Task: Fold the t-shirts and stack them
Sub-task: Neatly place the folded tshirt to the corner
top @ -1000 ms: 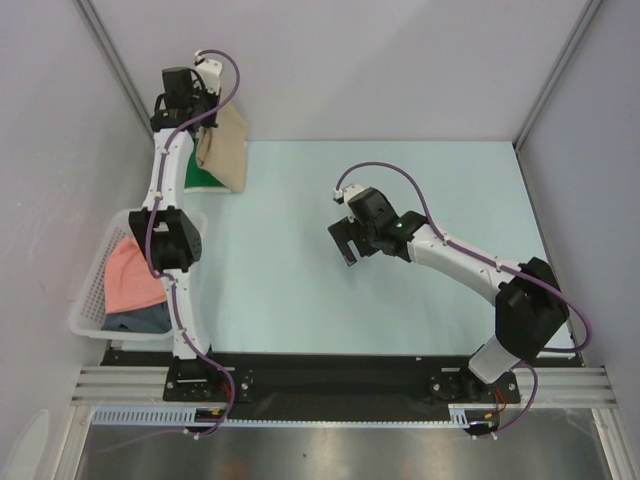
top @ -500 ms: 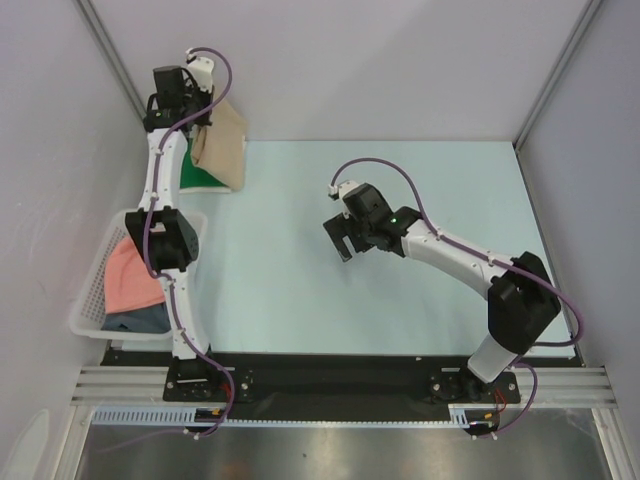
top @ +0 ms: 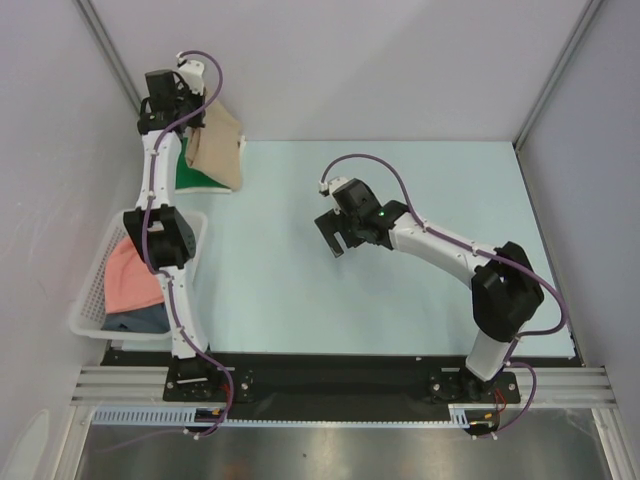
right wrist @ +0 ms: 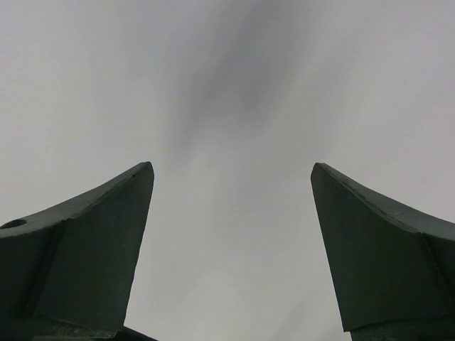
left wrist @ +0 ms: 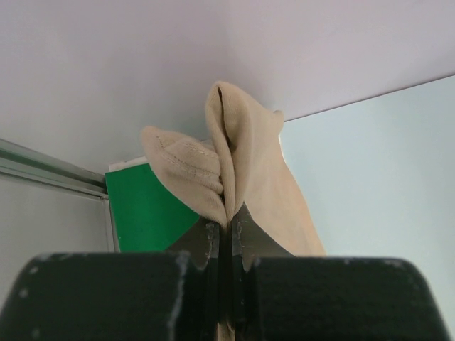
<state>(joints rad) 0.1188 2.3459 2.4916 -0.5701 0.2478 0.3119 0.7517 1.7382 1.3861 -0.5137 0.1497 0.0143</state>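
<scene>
left fingers: my left gripper (left wrist: pixel 227 229) is pinched tight on a bunched fold of the tan t-shirt (left wrist: pixel 250 160), the cloth rising just past my fingertips.
right fingers: my right gripper (right wrist: pixel 231 177) stands spread wide with nothing between the jaws, only blurred grey beyond them.
what just changed: over the last second my left arm has shifted a little to the left, and the tan t-shirt (top: pixel 218 150) has travelled with it; my right gripper (top: pixel 334 240) has drifted a little toward it over the table (top: pixel 400 300).
tan t-shirt: hanging from my left fingertips, its lower edge trailing below them.
green t-shirt: the green t-shirt (left wrist: pixel 142 209) lies flat under and beside my left fingers, partly hidden by the hanging cloth.
waiting pile: the salmon pink t-shirt (top: pixel 130 278) and dark grey-blue t-shirt (top: pixel 142 320) sit in the white lattice basket (top: pixel 84 312), well nearer me than my left fingers.
what it means: i judge the tan t-shirt is being set on the green one; two shirts are left to fold.
</scene>
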